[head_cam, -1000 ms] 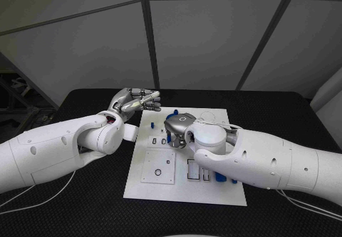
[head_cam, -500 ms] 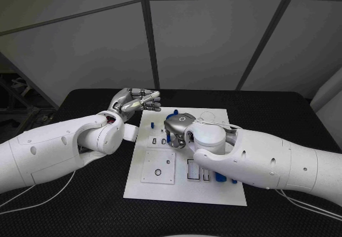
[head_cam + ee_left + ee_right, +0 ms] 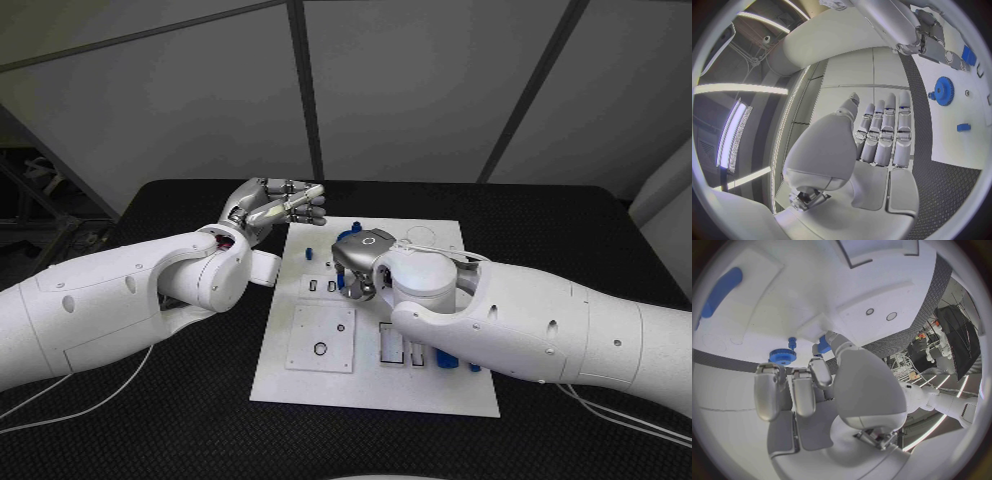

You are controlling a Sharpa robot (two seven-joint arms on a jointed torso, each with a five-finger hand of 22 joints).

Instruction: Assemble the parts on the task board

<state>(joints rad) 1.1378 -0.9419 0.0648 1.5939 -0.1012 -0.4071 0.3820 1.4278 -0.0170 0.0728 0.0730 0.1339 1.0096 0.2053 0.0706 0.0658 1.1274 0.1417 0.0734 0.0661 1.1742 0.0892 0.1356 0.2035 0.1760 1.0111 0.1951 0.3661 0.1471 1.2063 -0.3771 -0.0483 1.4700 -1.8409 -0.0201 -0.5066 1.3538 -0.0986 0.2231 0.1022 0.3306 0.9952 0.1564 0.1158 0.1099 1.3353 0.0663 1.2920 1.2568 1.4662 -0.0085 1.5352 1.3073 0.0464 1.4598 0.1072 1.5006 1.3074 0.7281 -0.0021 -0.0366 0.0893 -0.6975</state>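
You can see the silver right hand (image 3: 361,262) bent down over the white task board (image 3: 325,385), fingertips at a small blue part (image 3: 822,345); whether it grips is hidden. The silver left hand (image 3: 274,205) hovers far left, fingers straight, holding nothing. One blue toothed gear (image 3: 944,90) lies on the board.

— What do the surfaces look like?
— The task board (image 3: 378,385) is smooth matt white plastic; the table (image 3: 577,225) is black with a rough woven texture.
— And the hands?
— The left hand (image 3: 274,205) is brushed silver metal.
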